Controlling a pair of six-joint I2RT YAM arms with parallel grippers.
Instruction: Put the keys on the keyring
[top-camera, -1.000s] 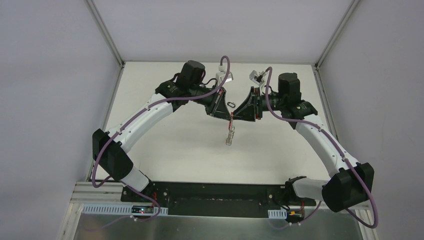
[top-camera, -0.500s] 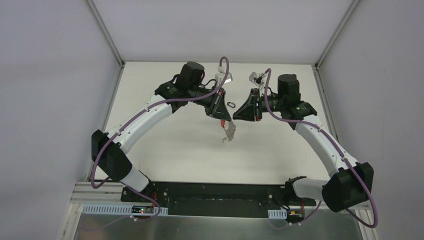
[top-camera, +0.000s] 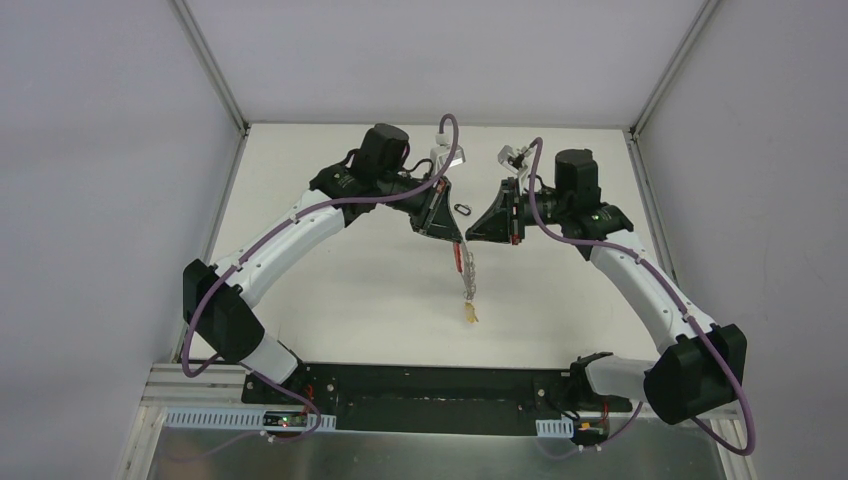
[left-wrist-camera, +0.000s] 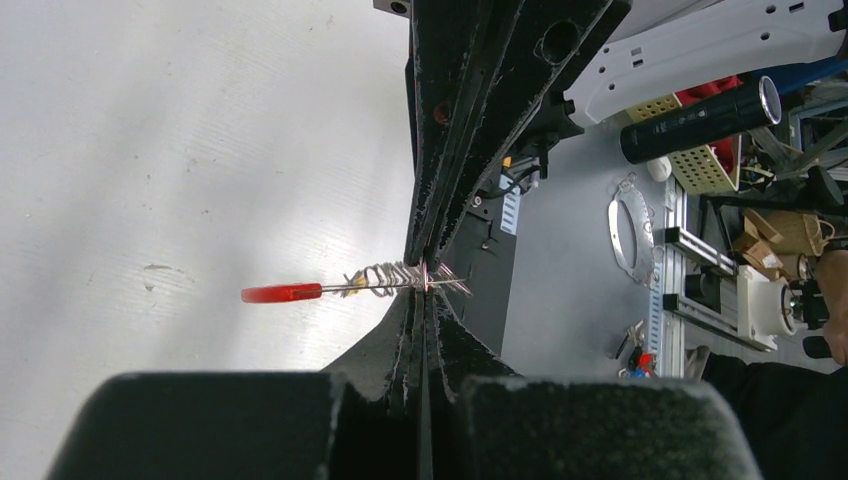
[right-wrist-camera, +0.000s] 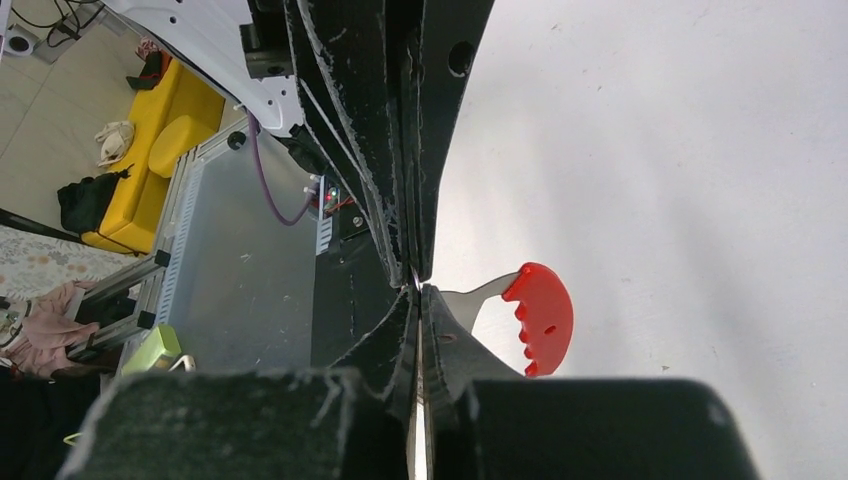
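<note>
The keys (top-camera: 466, 280) hang in a silver string above the table, the yellow-headed one lowest. They drop from the spot where both grippers meet tip to tip. My left gripper (top-camera: 455, 236) is shut on the top of the bunch (left-wrist-camera: 395, 277); the red strap (left-wrist-camera: 280, 293) sticks out sideways beyond it. My right gripper (top-camera: 470, 236) is shut too, a thin silver ring pinched at its tips (right-wrist-camera: 417, 290) and the red-and-grey strap (right-wrist-camera: 540, 315) curving out beside its finger. The keyring (top-camera: 462, 209), a tiny black oval, lies on the table just behind the two grippers, untouched.
The white table (top-camera: 340, 300) is walled by grey panels on the left, right and back. A black base plate (top-camera: 430, 385) with both arm mounts runs along the near edge.
My right gripper has shut at the top of the bunch. The keys, bunched up short a second ago, now hang out long with the yellow head at the bottom. The left arm has held still.
</note>
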